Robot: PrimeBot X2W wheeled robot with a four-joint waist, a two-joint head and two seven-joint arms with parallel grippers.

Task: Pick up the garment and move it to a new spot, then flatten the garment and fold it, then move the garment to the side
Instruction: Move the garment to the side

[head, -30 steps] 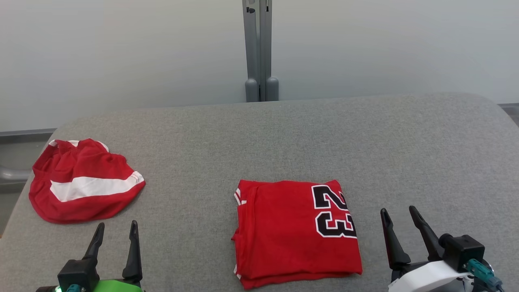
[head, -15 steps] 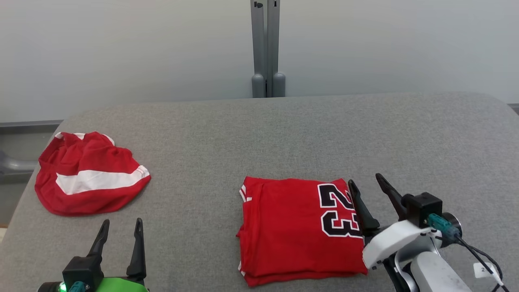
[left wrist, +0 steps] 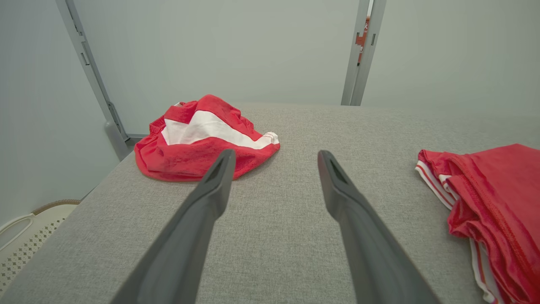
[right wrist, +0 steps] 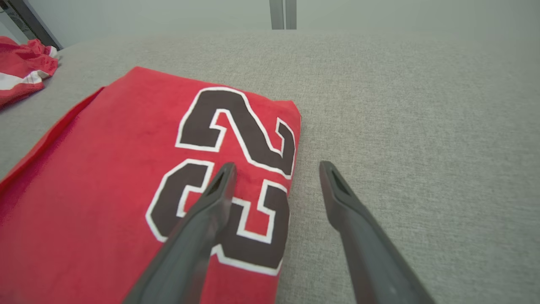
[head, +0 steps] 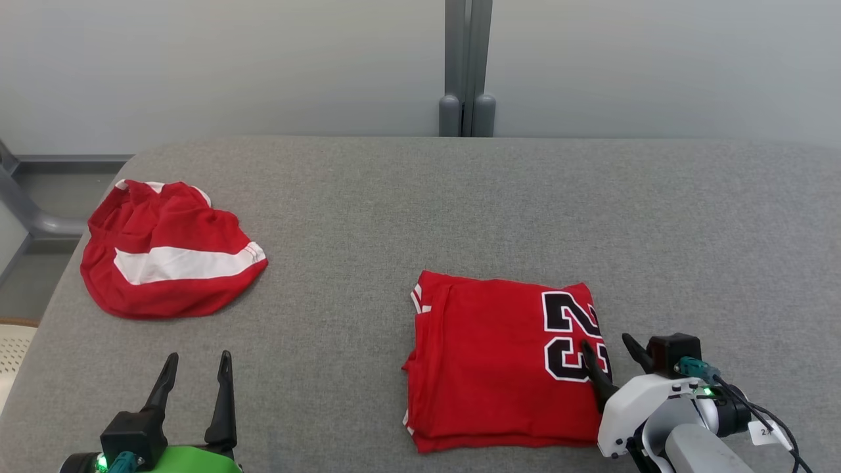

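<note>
While the right gripper (head: 606, 345) holds its jaws apart, the folded red jersey (head: 486, 361) has its edge between them. Left gripper (head: 199, 358) gapes too.

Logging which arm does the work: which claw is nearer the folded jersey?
Right. The right claw, open, straddles the right edge of the folded jersey, one finger over the number. The left claw, open, sits well off to its left.

The left claw (head: 199, 355) sits low on the left, on a green wrist (head: 190, 461). Its two dark fingers point up and stand wide apart, with nothing between them. The right claw (head: 605, 341) sits low on the right, on a white wrist (head: 640, 401). Its fingers are wide apart too and lean forward.
</note>
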